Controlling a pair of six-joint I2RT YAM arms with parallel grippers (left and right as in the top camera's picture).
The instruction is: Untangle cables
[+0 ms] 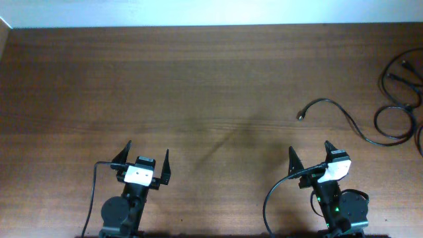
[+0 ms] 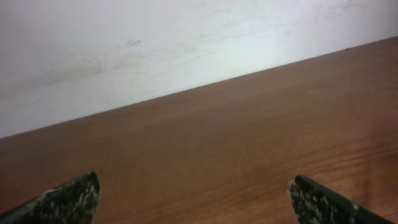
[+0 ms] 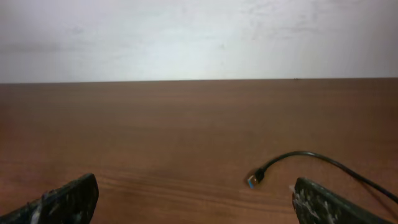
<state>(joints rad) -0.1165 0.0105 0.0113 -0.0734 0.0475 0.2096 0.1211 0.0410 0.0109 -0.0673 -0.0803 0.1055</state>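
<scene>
Overhead, cables (image 1: 324,100) lie far right on table (image 1: 198,79) (left tool (image 1: 147,147), right tool (image 1: 308,145) gaping).

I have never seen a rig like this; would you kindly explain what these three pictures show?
Two robot arms sit at a wooden table. The overhead picture looks straight down on them: the left gripper and the right gripper are both open and hold nothing. The other two pictures come from a camera on each wrist, so each shows its own dark fingers at the bottom corners. Thin black cables lie at the table's right edge. One plug lies in front of the right gripper.
</scene>
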